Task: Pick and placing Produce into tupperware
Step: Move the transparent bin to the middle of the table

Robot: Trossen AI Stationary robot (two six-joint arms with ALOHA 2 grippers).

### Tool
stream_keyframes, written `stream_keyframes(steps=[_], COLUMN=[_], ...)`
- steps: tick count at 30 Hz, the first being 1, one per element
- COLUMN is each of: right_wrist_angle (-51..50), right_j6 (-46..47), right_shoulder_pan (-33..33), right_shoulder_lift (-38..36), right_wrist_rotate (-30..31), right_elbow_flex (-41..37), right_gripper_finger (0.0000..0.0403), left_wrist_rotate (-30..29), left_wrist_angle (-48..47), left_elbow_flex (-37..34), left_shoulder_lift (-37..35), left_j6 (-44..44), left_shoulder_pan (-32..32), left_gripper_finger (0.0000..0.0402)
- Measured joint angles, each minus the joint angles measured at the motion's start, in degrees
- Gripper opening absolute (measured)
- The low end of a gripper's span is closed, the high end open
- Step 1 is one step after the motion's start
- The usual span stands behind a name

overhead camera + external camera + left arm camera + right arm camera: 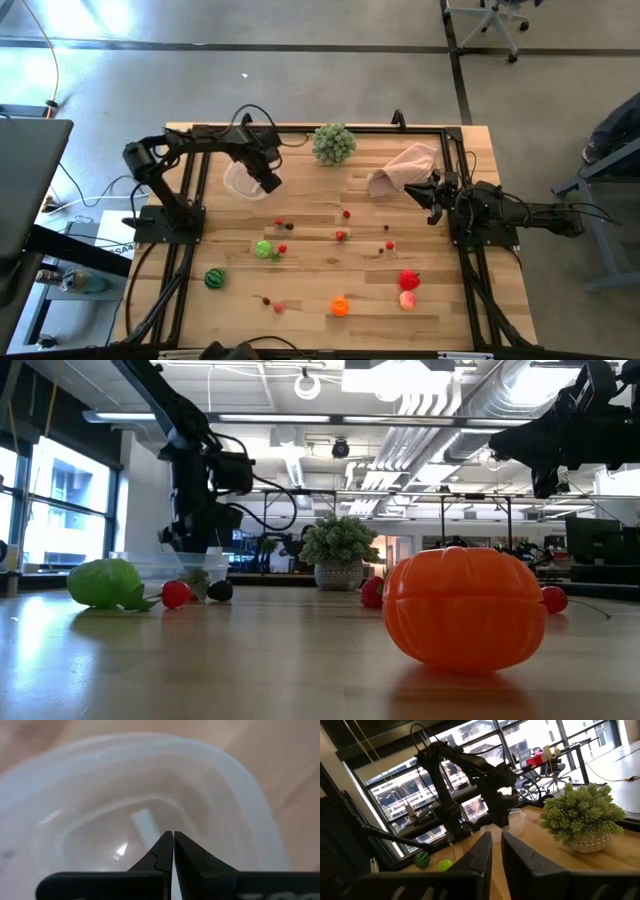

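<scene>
The left gripper (173,840) hangs over the tupperware (243,181) at the far left of the bench (330,285), fingers (161,851) pressed tip to tip and pointing down into its open top; they grip nothing, and I cannot tell whether they touch it. The tupperware sits mouth up; its long axis is unclear. The right gripper (494,840) waits raised at the far right, near the cloth (403,168), fingers (481,851) almost closed and empty, aimed left across the bench. Produce lies loose on the bench: a light green piece (263,249), a striped green piece (214,278), an orange piece (340,306), a red piece (409,280) with a pink piece (407,299) just near of it, and small berries (340,236) scattered mid-bench. A leafy ball (333,143) stands at the far edge.
</scene>
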Motion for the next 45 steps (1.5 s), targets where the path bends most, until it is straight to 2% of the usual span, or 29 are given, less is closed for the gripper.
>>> stream_keyframes(steps=[10, 16, 29, 36, 42, 45], right_wrist_angle=[-1.83, -2.4, -2.38, -2.36, -2.48, -2.92], right_j6=[0.44, 1.29, 1.3, 1.31, 1.49, 1.51], right_shoulder_pan=[0.0, 0.0, 0.0, 0.02, 0.02, 0.02], right_shoulder_lift=[-0.02, 0.0, 0.0, 0.0, 0.0, -0.02], right_wrist_rotate=[0.25, 0.26, 0.26, 0.22, -0.69, -1.05], right_elbow_flex=[0.0, 0.0, 0.0, 0.0, 0.02, 0.0], right_gripper_finger=[0.003, 0.003, 0.003, 0.003, 0.003, 0.003], left_wrist_rotate=[0.25, 5.6, 8.06, 9.19, 9.41, 11.68], left_wrist_angle=[5.29, 12.15, 21.82, 19.99, 17.9, 17.53], left_elbow_flex=[0.0, 0.0, 0.03, 2.61, 4.61, 5.75], left_shoulder_lift=[0.31, 0.31, 0.31, 1.66, 6.77, 8.53], left_j6=[-0.01, -0.02, 0.86, -0.28, -0.21, 0.32], left_shoulder_pan=[-11.77, -15.47, -16.59, -16.61, -17.41, -18.45], left_gripper_finger=[0.0005, 0.0005, 0.0005, 0.0005, 0.0005, 0.0005])
